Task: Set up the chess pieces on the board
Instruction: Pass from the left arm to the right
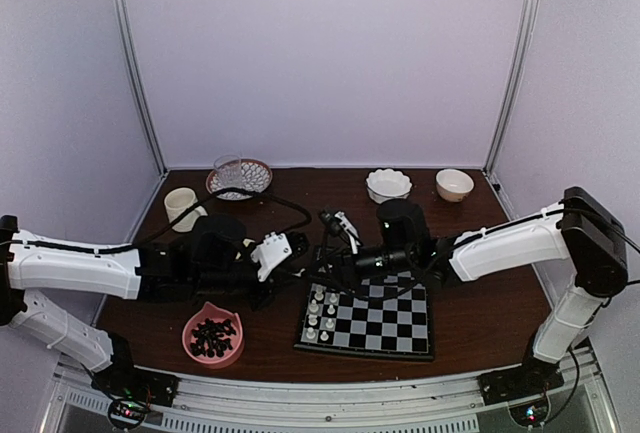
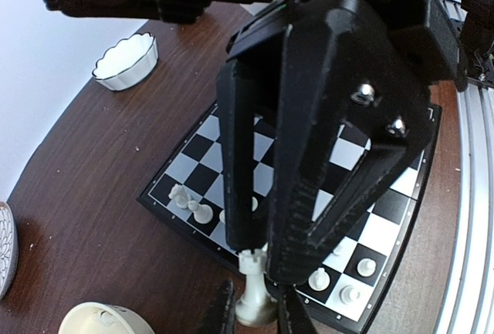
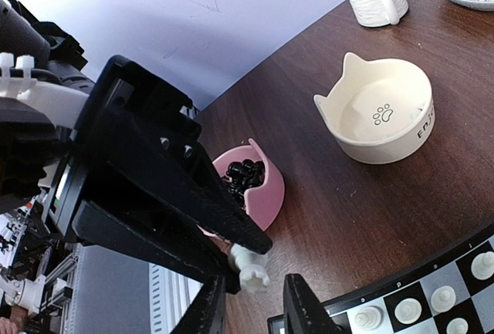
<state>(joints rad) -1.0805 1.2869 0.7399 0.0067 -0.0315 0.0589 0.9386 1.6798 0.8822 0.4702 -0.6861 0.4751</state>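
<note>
**Rook pinched beside the board, second gripper around its top**

The board (image 1: 390, 325) lies flat. Just off its left edge stands a pink bowl (image 1: 186, 338) of dark pieces. The two arms meet above the board's far left corner.

The left gripper (image 2: 255, 317) is closed on the base of a white rook (image 2: 255, 295) and holds it tipped on its side in the air, just off the board's left edge. The right gripper (image 3: 255, 303) has its jaws part-way apart, one finger on either side of the rook's top. I cannot tell whether they touch it.

A few white chess pieces (image 1: 318, 315) stand on the board's left-hand squares, close together.

The rook looks light, hard and smooth, so it will likely slip or twist out of a skewed pinch. The narrow waist between crown and base seems the best place to grip, squarely and gently. Its small round base should tip easily, so it wants setting down flat, clear of its neighbours.
</note>
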